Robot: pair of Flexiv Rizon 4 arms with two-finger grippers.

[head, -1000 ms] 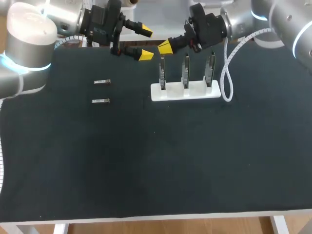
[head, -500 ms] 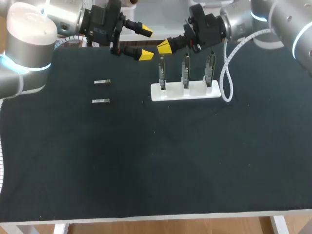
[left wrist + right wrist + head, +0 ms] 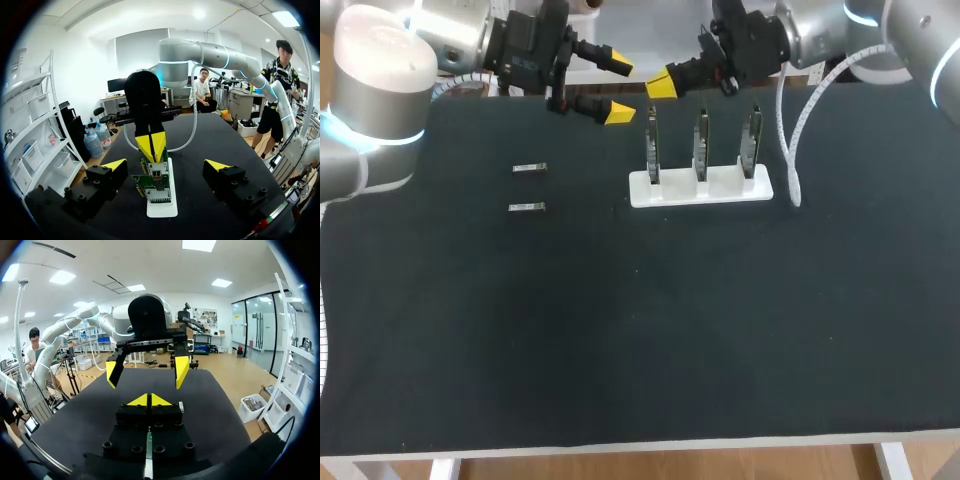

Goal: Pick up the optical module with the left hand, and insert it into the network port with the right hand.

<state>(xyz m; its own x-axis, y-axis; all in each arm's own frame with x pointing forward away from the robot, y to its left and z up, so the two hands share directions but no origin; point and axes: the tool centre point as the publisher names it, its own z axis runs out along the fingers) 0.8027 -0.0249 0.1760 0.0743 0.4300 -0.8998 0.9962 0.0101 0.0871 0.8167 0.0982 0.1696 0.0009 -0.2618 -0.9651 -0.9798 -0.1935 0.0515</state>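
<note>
With the left end effector (image 3: 617,90) gaping empty at the worktop's (image 3: 640,340) far edge, the right end effector (image 3: 662,86) closed and empty just beside it, and the optical module (image 3: 529,168) lying untouched toward the left edge, a hasty reach could clash the arms or clip the port stand (image 3: 700,190).

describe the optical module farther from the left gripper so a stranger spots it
On the black mat, left of the white holder with three upright boards, lie two silver optical modules. It is the module farther from the left gripper, level with the holder's base.
</note>
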